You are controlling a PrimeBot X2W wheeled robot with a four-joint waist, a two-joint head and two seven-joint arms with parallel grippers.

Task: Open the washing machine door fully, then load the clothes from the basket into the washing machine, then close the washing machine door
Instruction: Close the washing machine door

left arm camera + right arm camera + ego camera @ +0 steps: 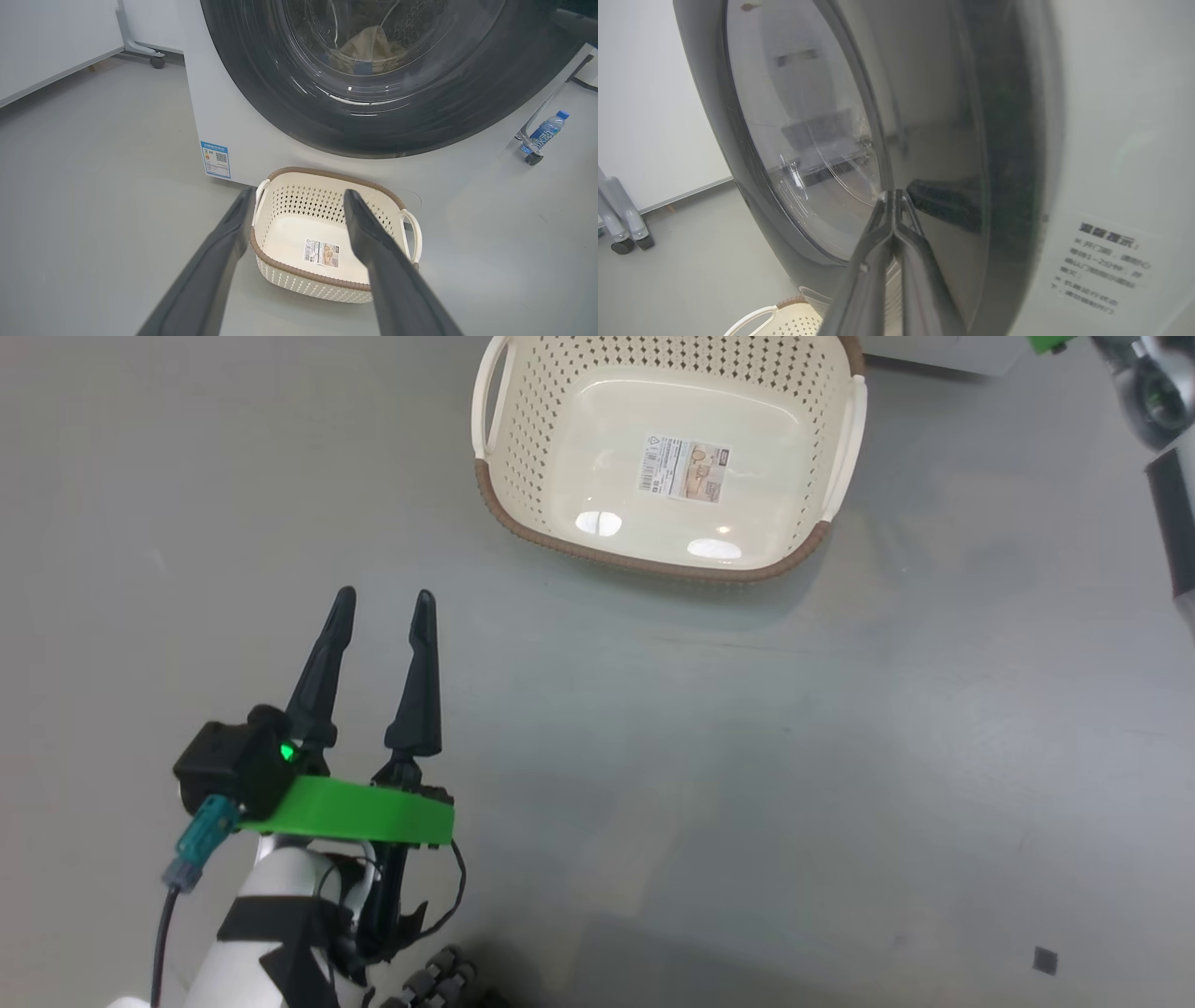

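Observation:
The cream basket [653,563] stands on the floor with nothing in it but its label sticker. My left gripper [385,595] hovers open and holds nothing, short of the basket [308,276] and to its left in the head view. Behind the basket is the white washing machine [210,116], its black-rimmed door [280,93] lying against the front. Pale clothes [369,44] show through the glass, inside the drum. My right gripper [893,192] is shut, its tips resting on the door [952,140] where the glass meets the rim.
A blue-capped water bottle [544,129] stands on the floor right of the machine, beside a wheeled frame leg [532,156]. Another caster leg [156,59] and a white panel [51,42] are to the left. Grey floor surrounds the basket.

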